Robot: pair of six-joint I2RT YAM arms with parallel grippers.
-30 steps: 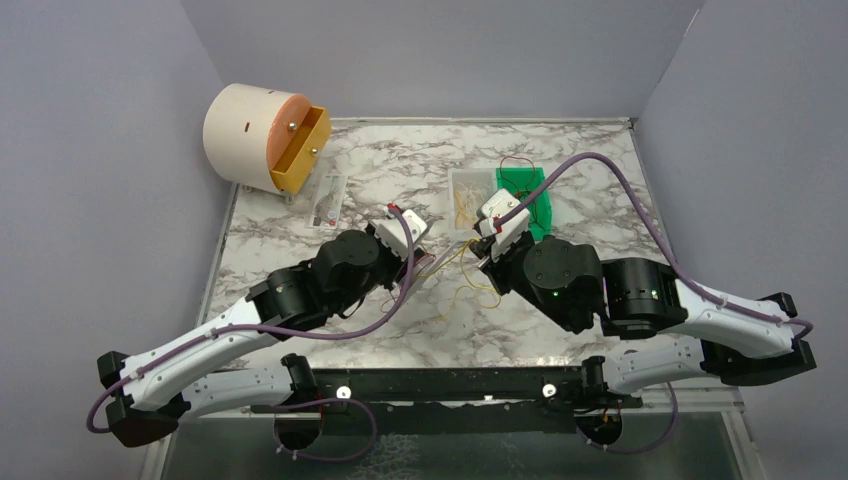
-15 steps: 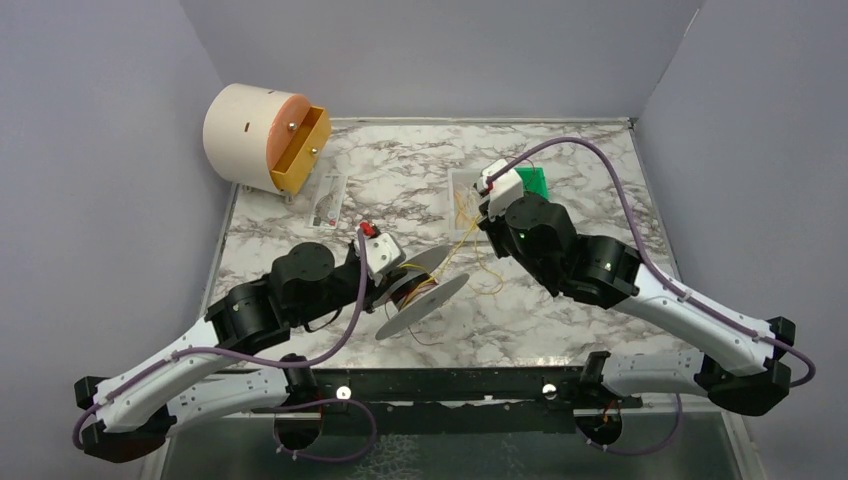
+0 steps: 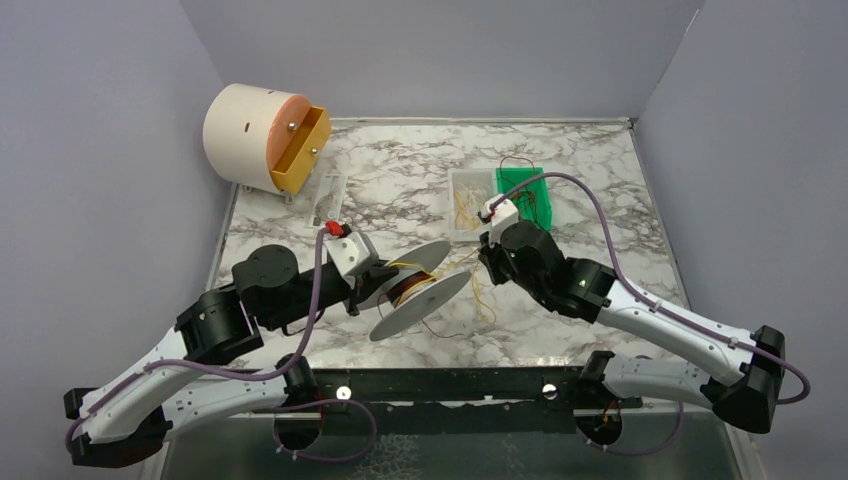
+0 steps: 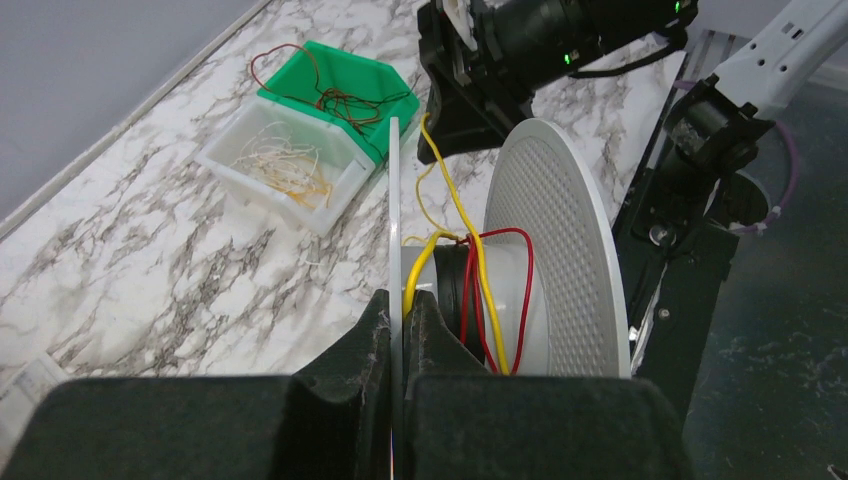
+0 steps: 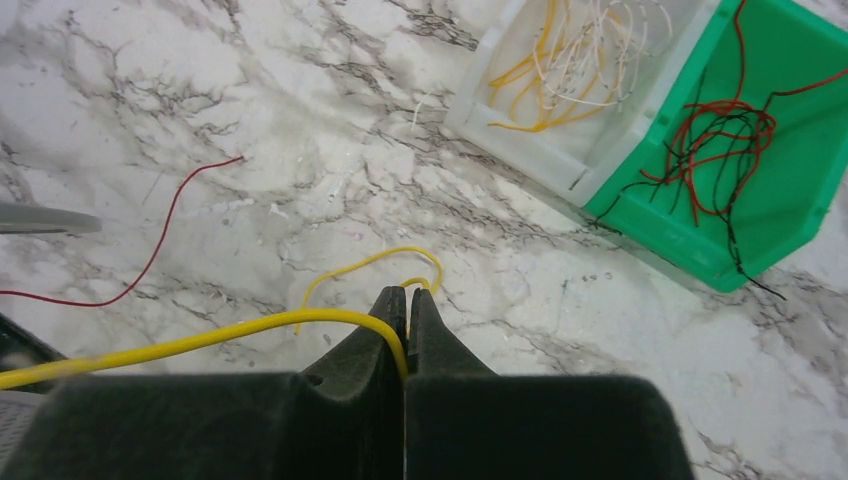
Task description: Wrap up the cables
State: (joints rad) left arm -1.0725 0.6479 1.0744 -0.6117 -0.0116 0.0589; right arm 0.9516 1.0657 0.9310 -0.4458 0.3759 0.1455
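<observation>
Right gripper (image 5: pixel 405 297) is sliding nearer the spool (image 3: pixel 424 303), pinching a yellow cable (image 5: pixel 240 329); left gripper (image 4: pixel 400 305) is clamping the spool's flange (image 4: pixel 394 200).

Fingers: my right arm's 2 dark fingers (image 5: pixel 375 345) fill the bottom centre, tips pressed together.
Grip: they pinch a yellow cable (image 5: pixel 250 326) right at the tips.
Cable run: from the pinch it sweeps left and down, out of the left edge of my picture.
Cable end: past the tips a thinner yellow stretch curls in a small loop on the worktop (image 5: pixel 200 80).
Red wire (image 5: pixel 150 262): loose on the marble to the left, apart from the yellow one.
White bin (image 5: pixel 530 150): top centre, holding yellow and pale wires.
Green bin (image 5: pixel 800 200): touching its right side, holding red and black wires.
Left edge: a thin grey rim (image 5: pixel 45 218); I cannot tell what it is.
</observation>
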